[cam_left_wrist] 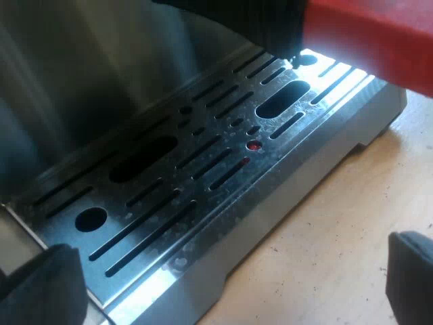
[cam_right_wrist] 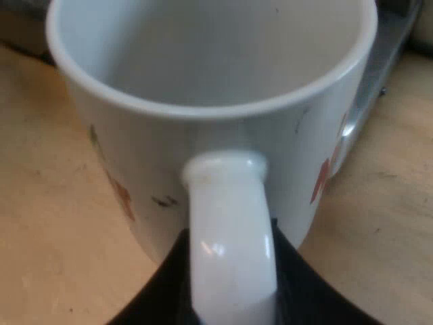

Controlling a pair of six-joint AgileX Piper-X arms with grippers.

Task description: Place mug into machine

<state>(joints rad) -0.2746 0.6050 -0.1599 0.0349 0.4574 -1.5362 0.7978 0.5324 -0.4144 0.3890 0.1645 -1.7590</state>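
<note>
Mug [cam_right_wrist: 223, 139] is white, with small red and orange marks on its sides and a plain white inside. It stands upright, its loop [cam_right_wrist: 230, 223] turned toward the right gripper [cam_right_wrist: 231, 277]. That gripper's black fingers [cam_right_wrist: 159, 291] press on the loop from both sides, so the jaws are clenched on the mug by its loop.

The mug is near the machine [cam_right_wrist: 382, 61]: a metal edge of the machine shows just past the mug's far side. The wooden table [cam_right_wrist: 47, 237] lies under the mug, but whether the mug rests on it or is lifted clear cannot be told.

The left gripper [cam_left_wrist: 226, 281] hangs at the machine's front, low over the front edge of the drip tray [cam_left_wrist: 270, 227]. Its fingers [cam_left_wrist: 40, 288] are spread wide, one over the tray's corner and the other over the table beside the machine, so the jaws are released and hold nothing.

The tray is brushed metal cut with long slots and a few round and oval holes, speckled with drops, and it has one small red dot near its middle. The machine's steel wall [cam_left_wrist: 101, 68] rises behind the tray. The holder's red end [cam_left_wrist: 372, 34] juts out above the tray's far end, apart from the left gripper.
</note>
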